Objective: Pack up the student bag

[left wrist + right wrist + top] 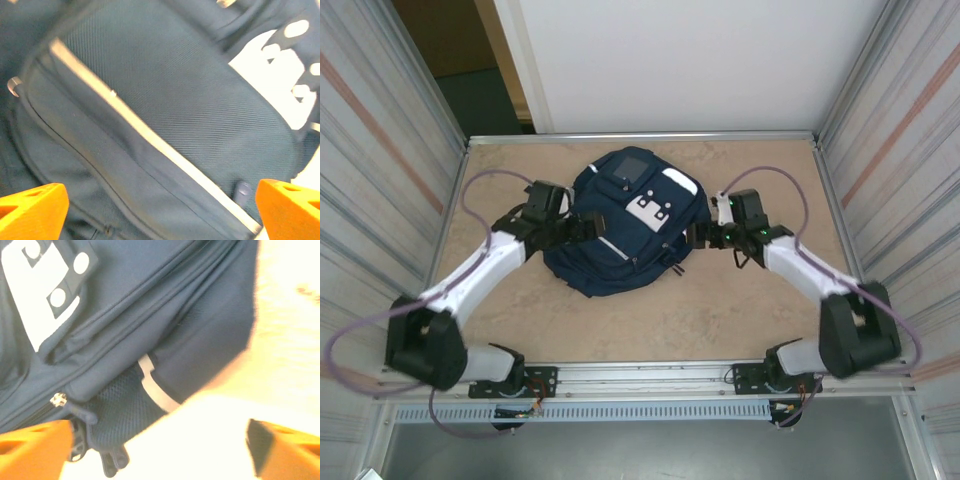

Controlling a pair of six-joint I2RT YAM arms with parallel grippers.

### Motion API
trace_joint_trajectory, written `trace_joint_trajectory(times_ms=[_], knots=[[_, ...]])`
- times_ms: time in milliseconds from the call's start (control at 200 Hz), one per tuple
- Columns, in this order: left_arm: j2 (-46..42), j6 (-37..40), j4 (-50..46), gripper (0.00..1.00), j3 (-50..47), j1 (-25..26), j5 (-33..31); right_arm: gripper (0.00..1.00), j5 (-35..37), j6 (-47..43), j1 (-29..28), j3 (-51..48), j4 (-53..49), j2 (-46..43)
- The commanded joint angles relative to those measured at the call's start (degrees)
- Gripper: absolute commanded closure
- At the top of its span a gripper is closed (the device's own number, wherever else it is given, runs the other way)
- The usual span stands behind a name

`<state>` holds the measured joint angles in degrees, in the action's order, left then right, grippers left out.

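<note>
Bag: the student bag (625,225) is lying closed, centred on the table (740,310).
Left gripper (586,226): you are holding it spread wide and empty at the bag's side.
Right gripper (700,236): also gaping and empty on the opposite side, probably bracketing the bag.

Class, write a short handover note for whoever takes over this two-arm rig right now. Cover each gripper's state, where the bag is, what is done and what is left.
Left gripper: open, fingers wide apart, holding nothing. It is over the front panel of the large navy-blue fabric backpack with white patches.
Right gripper: open, holding nothing, at the backpack's side by the dark mesh pocket.
Bag: lies flat, front up, in the middle of the beige table, between the two grippers.
Done: the zip by the silver pull looks closed, so the bag appears packed.
Left: probably draw both arms back and check the zips hidden from view.
</note>
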<state>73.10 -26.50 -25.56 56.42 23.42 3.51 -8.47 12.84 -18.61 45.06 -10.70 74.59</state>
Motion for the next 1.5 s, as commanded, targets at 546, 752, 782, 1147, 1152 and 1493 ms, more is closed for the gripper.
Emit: trace_joint_trajectory(times_ms=[546, 752, 782, 1147, 1152, 1493], knots=[[-15.6, 37.7, 54.2, 0.01, -43.1, -23.8, 1.4, 0.01, 14.5, -1.8, 17.5, -37.7, 31.6, -33.8], [-6.9, 35.3, 61.2, 0.01, -40.4, -26.1, 4.5, 0.01, 13.6, -5.8, 19.3, -34.3, 41.9, -19.0], [-5.6, 34.5, 62.6, 0.01, -40.2, -26.5, 5.6, 0.01, 12.7, -6.4, 19.3, -33.3, 42.9, -16.0], [7.8, 29.4, 72.8, 0.01, -36.3, -27.2, 10.4, 0.01, 12.1, -5.8, 21.4, -26.6, 63.2, 10.7], [8.0, 29.5, 72.9, 0.01, -36.3, -27.2, 10.5, 0.01, 12.0, -5.8, 21.4, -26.6, 63.6, 11.1], [14.6, 31.9, 73.1, 0.01, -33.0, -23.4, 3.6, 0.01, 13.8, -6.6, 20.4, -22.4, 58.0, 13.8]])
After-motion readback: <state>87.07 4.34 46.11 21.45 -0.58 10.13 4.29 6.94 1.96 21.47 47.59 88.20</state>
